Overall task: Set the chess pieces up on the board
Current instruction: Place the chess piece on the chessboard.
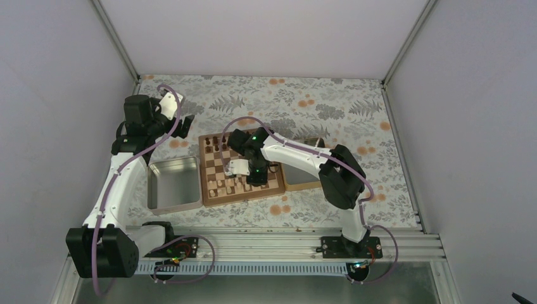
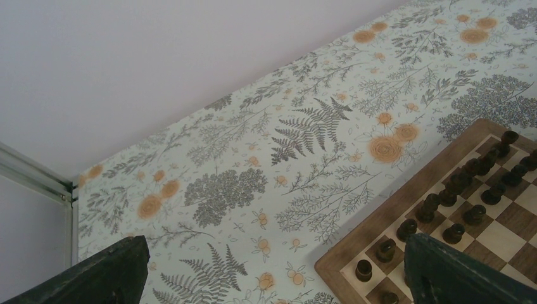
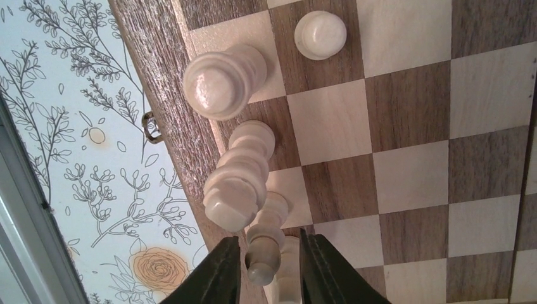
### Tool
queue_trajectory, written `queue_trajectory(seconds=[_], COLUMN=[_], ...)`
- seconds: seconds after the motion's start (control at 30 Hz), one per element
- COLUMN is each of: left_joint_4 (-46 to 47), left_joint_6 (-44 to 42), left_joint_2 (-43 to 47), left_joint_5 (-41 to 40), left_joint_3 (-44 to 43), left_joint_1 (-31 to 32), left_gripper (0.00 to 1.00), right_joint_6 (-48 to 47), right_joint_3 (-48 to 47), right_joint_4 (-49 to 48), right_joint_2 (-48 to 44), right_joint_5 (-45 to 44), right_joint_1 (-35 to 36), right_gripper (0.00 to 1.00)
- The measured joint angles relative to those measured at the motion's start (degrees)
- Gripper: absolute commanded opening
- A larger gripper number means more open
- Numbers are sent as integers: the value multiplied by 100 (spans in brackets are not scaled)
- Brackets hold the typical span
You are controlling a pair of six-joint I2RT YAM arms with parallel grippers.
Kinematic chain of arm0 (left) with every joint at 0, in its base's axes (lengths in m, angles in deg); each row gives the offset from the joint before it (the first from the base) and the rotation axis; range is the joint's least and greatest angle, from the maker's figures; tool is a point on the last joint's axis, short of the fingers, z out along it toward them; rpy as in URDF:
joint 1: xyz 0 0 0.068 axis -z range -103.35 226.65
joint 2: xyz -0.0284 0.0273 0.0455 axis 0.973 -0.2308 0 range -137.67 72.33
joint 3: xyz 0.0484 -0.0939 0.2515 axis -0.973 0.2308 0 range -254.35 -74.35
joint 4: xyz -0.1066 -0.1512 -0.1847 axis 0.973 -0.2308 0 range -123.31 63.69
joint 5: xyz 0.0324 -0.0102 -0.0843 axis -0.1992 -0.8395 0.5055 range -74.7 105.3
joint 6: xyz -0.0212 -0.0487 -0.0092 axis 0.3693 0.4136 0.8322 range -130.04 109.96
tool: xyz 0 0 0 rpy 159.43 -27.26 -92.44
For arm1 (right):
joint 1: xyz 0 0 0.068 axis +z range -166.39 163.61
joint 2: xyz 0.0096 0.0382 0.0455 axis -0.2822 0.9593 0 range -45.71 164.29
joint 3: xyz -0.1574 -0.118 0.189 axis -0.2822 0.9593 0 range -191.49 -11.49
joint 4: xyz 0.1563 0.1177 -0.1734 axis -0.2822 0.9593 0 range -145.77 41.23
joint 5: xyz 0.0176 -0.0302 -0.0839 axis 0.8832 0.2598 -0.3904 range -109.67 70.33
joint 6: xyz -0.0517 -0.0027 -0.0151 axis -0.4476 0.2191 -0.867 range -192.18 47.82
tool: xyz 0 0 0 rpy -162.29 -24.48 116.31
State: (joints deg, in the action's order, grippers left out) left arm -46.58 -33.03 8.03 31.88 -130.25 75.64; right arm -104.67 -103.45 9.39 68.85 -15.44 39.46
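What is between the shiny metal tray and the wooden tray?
The chessboard lies between the metal tray and the wooden tray. The top view shows it.

A: Overhead, white right arm (image 1: 297,154) hides the middle of the square checkered wooden chessboard (image 1: 204,174); small pale wooden chess pieces (image 1: 221,186) too tiny to type.
B: Wrist view: pale turned piece (image 3: 261,258) at right gripper (image 3: 269,244) is cut by bottom edge; contact unclear.
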Motion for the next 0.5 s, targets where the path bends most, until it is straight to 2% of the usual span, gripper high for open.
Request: queue_trajectory(seconds=[0.3, 0.5], left_joint_4=[0, -2], left_joint_6=[0, 0], left_joint_2=[0, 0], left_joint_5=[-2, 0], left_joint_3=[0, 0], left_joint_1=[0, 0], left_gripper=[100, 100], right_joint_6=[2, 2], right_joint_3=[-15, -57], right_joint_4=[83, 190], right_joint_2=[-85, -721], right_joint_5=[101, 127], right_joint_1=[-11, -334], right_gripper=[33, 36])
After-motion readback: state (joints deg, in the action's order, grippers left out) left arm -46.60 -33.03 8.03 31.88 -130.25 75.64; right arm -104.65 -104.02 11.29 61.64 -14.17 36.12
